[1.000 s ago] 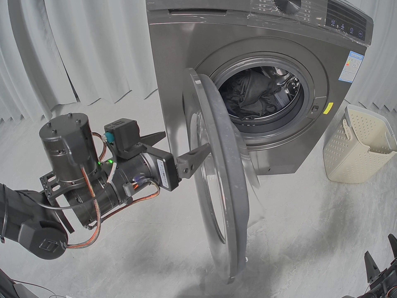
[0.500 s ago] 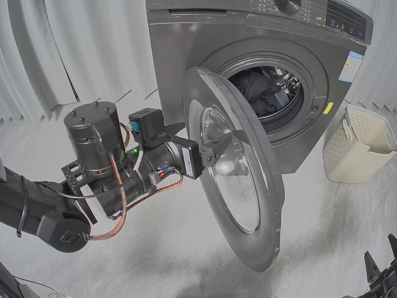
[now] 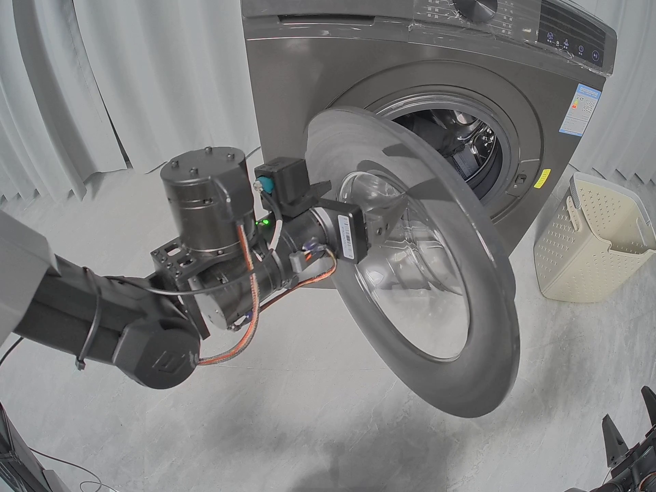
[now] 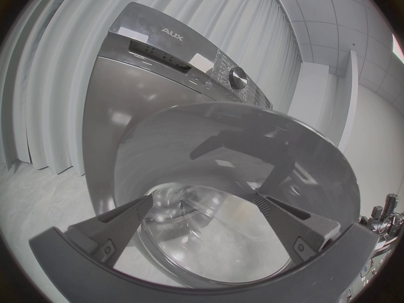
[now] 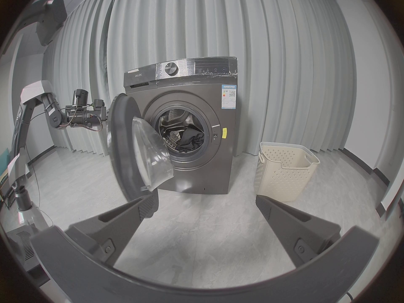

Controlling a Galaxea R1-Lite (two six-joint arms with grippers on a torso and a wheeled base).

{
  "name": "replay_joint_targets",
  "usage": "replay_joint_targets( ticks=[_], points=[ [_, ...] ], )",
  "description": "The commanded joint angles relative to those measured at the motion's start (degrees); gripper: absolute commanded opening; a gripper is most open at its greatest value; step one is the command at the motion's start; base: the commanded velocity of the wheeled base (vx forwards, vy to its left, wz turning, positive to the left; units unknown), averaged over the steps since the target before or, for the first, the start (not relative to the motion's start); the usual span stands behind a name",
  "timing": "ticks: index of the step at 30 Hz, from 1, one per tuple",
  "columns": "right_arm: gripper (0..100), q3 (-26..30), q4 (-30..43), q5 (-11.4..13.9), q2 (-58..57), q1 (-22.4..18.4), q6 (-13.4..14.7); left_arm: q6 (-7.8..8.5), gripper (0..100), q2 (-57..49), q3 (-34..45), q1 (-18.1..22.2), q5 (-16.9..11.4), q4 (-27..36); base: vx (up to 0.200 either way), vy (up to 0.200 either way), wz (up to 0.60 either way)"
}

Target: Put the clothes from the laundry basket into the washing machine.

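The grey washing machine (image 3: 301, 63) stands ahead with its round door (image 3: 437, 357) swung partway across the opening. Dark clothes (image 3: 447, 146) lie in the drum, half hidden behind the door; the right wrist view shows the clothes (image 5: 189, 137) more fully. My left gripper (image 3: 365, 203) is open, its fingertips against the door's outer face (image 4: 189, 144) above the glass bowl. The cream laundry basket (image 3: 594, 240) stands on the floor right of the machine, and no clothes show in it. My right gripper (image 3: 625, 411) hangs open low at the right, well back from the machine, holding nothing.
Pale curtains (image 3: 137, 70) hang behind and beside the machine. Grey tiled floor (image 3: 273, 411) spreads in front, open between the door and the basket (image 5: 286, 169). My left arm (image 5: 80, 116) stretches across to the door's outer side.
The door has swung from nearly edge-on toward the drum opening, hiding more of the clothes. My left arm moved forward and right with it, gripper open against the door. The right gripper stayed put.
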Motion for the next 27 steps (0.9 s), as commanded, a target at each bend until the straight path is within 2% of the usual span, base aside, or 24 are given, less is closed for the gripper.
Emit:
replay_joint_targets(
  ticks=[1,10,15,19,22,27],
  points=[
    [100,1.01,-0.01,0.02,-0.75,0.0,-0.04,-0.12,100,4.71,-5.27,0.53,0.1,-0.08,0.0,0.0,0.0],
    [100,1.01,-0.01,0.02,-0.75,0.0,-0.04,-0.3,100,9.19,-13.45,2.2,1.42,0.0,0.0,0.0,0.0],
    [100,1.01,-0.01,0.02,-0.75,0.0,-0.04,-1.44,100,11.22,-17.31,2.9,3.09,0.0,0.0,0.0,0.0],
    [100,1.01,-0.01,0.02,-0.75,0.0,-0.04,-2.41,100,12.36,-19.42,3.61,3.27,0.09,0.0,0.0,0.0],
    [100,1.01,-0.01,0.02,-0.75,0.0,-0.04,-2.5,100,12.97,-20.48,3.96,3.35,0.18,0.0,0.0,0.0],
    [100,1.01,-0.01,0.02,-0.75,0.0,-0.04,-4.08,100,15.61,-25.49,4.92,6.69,0.27,0.0,0.0,0.0]
  ],
)
